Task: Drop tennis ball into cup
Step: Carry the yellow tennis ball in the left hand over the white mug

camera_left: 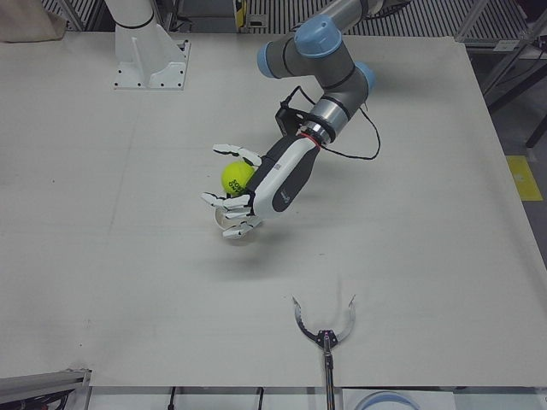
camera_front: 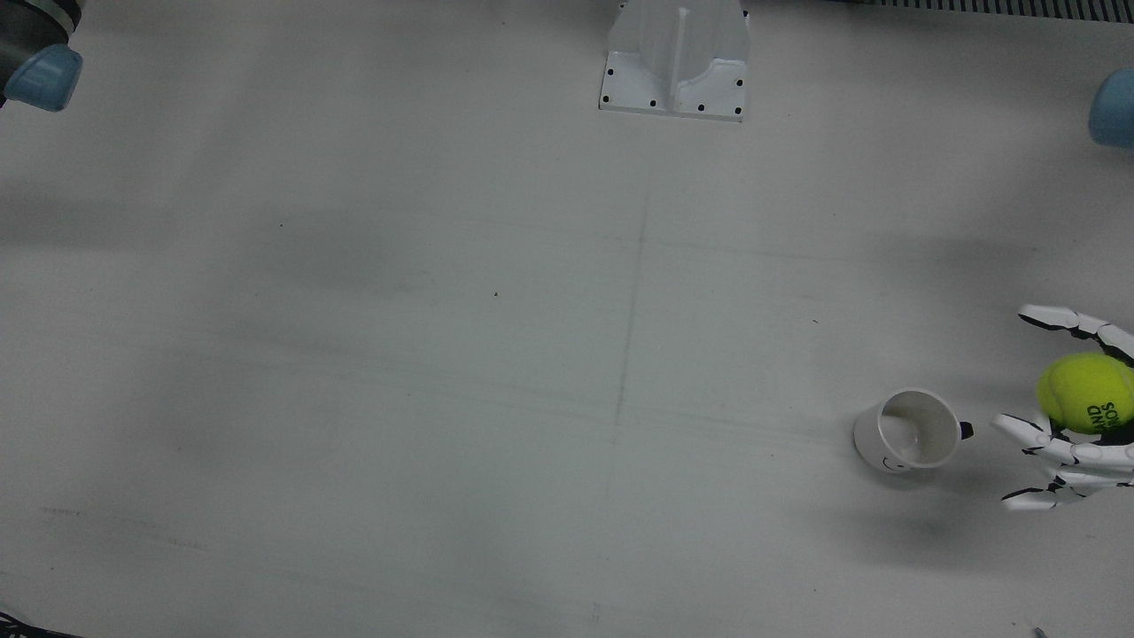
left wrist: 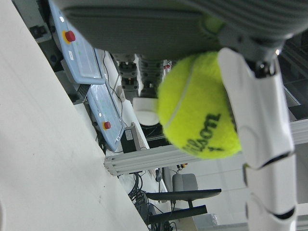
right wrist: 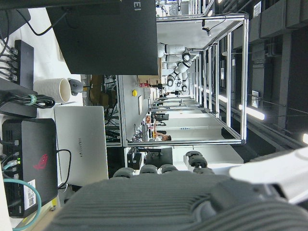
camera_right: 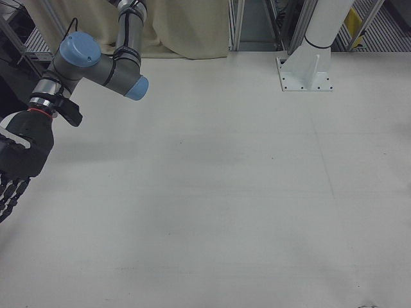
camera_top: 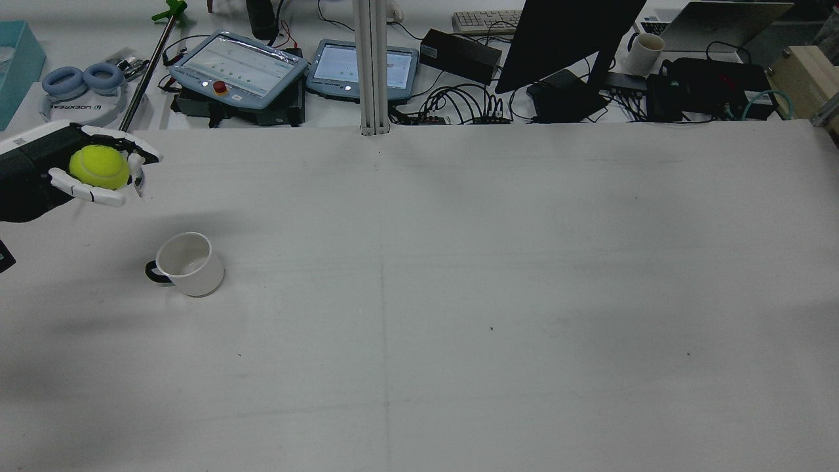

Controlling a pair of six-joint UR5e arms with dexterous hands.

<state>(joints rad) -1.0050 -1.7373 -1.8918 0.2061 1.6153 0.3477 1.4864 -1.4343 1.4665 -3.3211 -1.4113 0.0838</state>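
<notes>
A yellow-green tennis ball [camera_front: 1088, 392] sits in my left hand [camera_front: 1074, 452], whose white fingers [camera_front: 1063, 321] curl around it. The hand hangs above the table, beside the cup and not over it. In the rear view the ball [camera_top: 99, 167] and left hand [camera_top: 88, 190] are at the far left, beyond the white cup [camera_top: 187, 264]. The cup [camera_front: 912, 430] stands upright and empty, with a dark handle. In the left-front view the hand [camera_left: 248, 209] partly covers the cup [camera_left: 231, 229]. My right hand [camera_right: 14, 163] hangs at the left edge of the right-front view, fingers extended downward, holding nothing.
A white arm pedestal [camera_front: 678, 58] is bolted at the table's robot side. A grabber tool [camera_left: 325, 329] lies near the operators' edge. Beyond the table's far edge are tablets [camera_top: 239, 65], cables and a monitor [camera_top: 564, 46].
</notes>
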